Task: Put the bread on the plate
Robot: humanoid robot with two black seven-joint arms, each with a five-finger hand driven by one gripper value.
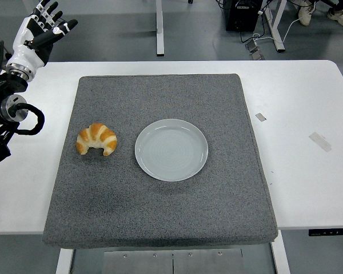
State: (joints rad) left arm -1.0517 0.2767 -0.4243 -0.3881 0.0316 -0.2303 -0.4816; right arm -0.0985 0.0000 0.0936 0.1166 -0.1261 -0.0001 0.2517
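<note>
Up top-left, fingers [52, 29] spread and extended, holding nothing; they belong to the left hand [37, 35], white-and-black, raised over the far-left corner of the white table [308, 103]; black forearm with a looped cable runs down along the left picture edge; hand is well apart from everything on the mat; right hand not visible. Bread [96, 138], a golden croissant, lies on the grey mat [160, 211] toward its left side, curved ends pointing to the near edge; untouched; it sits just beside the plate [171, 149], to the plate's left, with a narrow strip of mat between them. Plate is round, pale grey-blue, lying flat near the mat's centre, nothing on it. Two small tape bits [320, 141] stuck on the bare table right of the mat; table legs and a black box on the floor beyond the far edge.
</note>
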